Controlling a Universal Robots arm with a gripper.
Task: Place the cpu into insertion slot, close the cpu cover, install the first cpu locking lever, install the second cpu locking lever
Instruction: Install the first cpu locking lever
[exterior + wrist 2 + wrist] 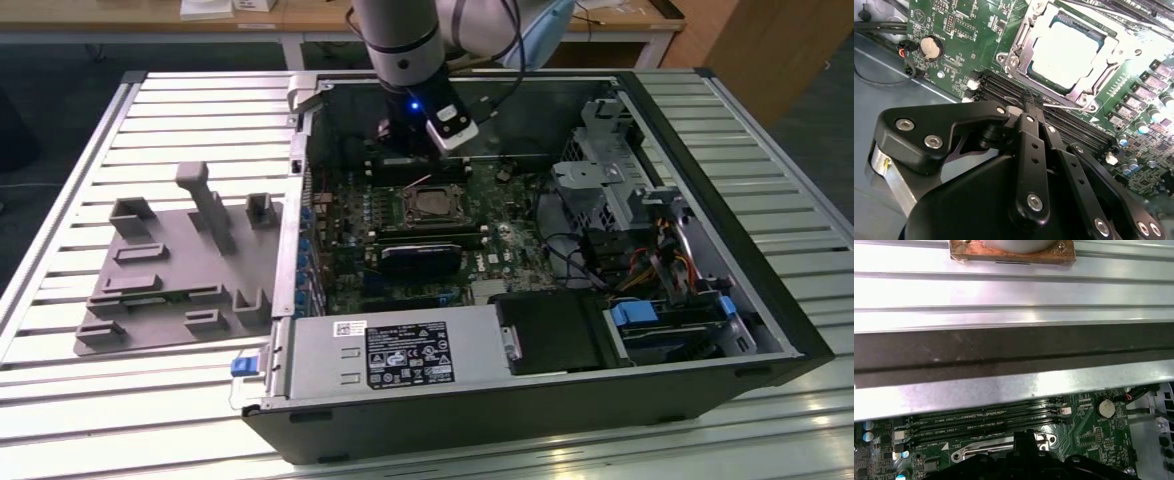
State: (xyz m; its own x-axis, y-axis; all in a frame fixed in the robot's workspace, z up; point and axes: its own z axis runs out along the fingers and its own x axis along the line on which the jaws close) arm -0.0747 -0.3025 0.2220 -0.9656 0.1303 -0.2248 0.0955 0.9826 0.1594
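The cpu point(1066, 45), a silvery square chip, lies in the insertion slot point(1004, 59) on the green motherboard. The cpu cover point(1093, 75) is folded down flat around it as a metal frame. In the exterior view the cpu point(430, 206) sits mid-board, with my gripper point(407, 168) just behind it, low inside the case. My gripper point(1032, 99) has its black fingers pressed together, shut over the memory slots point(1004, 87) beside the socket. A thin metal rod point(1066, 106) runs along the socket edge close to the fingertips. The gripper tip point(1024, 436) also shows in the first wrist view.
The open computer case point(747, 300) lies on a slatted metal table point(134, 400). A grey fixture plate point(174, 270) rests at the exterior view's left. A power supply point(387, 355), a black card point(420, 258) and drive bays with cables point(641, 250) crowd the case. A coin battery point(930, 47) sits nearby.
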